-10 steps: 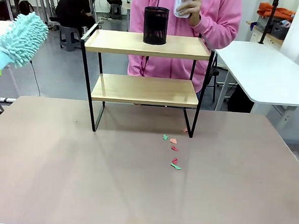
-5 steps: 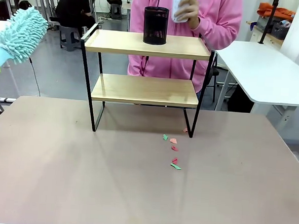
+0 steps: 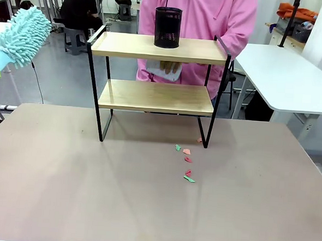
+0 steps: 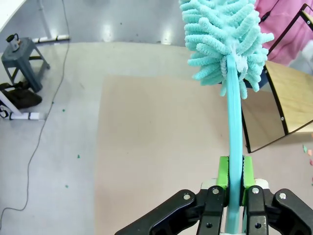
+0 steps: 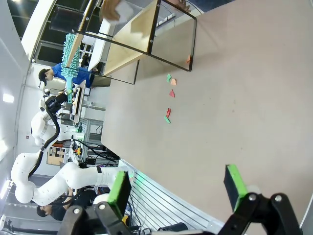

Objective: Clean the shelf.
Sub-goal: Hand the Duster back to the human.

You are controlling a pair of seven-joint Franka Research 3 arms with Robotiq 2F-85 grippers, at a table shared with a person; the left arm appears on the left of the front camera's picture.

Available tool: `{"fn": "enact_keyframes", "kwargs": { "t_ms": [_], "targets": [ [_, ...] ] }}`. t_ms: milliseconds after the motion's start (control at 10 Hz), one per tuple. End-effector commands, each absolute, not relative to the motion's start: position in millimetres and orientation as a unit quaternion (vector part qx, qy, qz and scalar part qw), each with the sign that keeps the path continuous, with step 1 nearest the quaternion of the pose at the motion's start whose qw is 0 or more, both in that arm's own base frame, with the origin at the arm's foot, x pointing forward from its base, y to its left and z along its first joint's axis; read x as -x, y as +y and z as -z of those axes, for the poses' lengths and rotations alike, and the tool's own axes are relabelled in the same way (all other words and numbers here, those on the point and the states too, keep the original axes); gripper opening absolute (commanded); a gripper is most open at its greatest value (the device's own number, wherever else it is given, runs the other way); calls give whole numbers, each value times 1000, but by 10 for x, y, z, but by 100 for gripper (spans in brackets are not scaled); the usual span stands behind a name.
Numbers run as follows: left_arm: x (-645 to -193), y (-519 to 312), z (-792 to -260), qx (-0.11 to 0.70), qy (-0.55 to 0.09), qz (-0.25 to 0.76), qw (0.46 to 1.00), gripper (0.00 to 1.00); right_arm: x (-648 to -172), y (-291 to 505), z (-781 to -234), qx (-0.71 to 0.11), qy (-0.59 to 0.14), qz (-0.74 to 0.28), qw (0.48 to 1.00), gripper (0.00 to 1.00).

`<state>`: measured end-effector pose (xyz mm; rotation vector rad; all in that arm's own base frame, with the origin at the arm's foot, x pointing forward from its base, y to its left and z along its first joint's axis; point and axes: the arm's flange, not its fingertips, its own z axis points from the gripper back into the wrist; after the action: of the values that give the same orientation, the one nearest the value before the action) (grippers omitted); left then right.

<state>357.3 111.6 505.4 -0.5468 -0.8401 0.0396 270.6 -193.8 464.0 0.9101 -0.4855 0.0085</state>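
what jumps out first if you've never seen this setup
A fluffy teal duster raised at far left, its handle clamped in the left gripper. In the middle stands the shelf, a black mesh cup on its top board and a person's hand holding a white object between the boards. Coloured paper scraps lie by its front right leg.

Left jaws: black metal links with silver screw heads, tipped with bright green pads. Right jaws: black, with matching green pads. The rounded white left arm trails a black cable. The person wears a pink sweatshirt.
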Motion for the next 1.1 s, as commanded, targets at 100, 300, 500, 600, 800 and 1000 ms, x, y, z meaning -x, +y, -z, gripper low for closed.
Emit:
{"fn": "enact_keyframes", "kwargs": {
  "t_ms": [100, 300, 500, 600, 800, 1000],
  "targets": [
    [-3539, 1119, -5025, 256, -404, -15, 878, 13, -2723, -1927, -4639, -442, -245, -13, 863, 100],
    [-3539, 1119, -5025, 256, -404, -15, 878, 13, -2723, -1927, -4639, -442, -245, -13, 863, 100],
    [-3539, 1119, -5025, 256, -404, -15, 878, 13, -2723, -1927, -4639, -442, -245, -13, 863, 100],
    [-3574, 1115, -5054, 262, -403, -19, 877, 13, -2723, -1927, -4639, -442, -245, -13, 863, 100],
    [-3529, 1162, -5357, 339, -407, 65, 846, 13, -2725, -1886, -4727, -420, -227, -30, 878, 100],
    [-3243, 1222, -5824, 414, -429, 189, 780, 13, -2766, -1842, -5164, -470, -267, -45, 840, 100]
  ]
}}
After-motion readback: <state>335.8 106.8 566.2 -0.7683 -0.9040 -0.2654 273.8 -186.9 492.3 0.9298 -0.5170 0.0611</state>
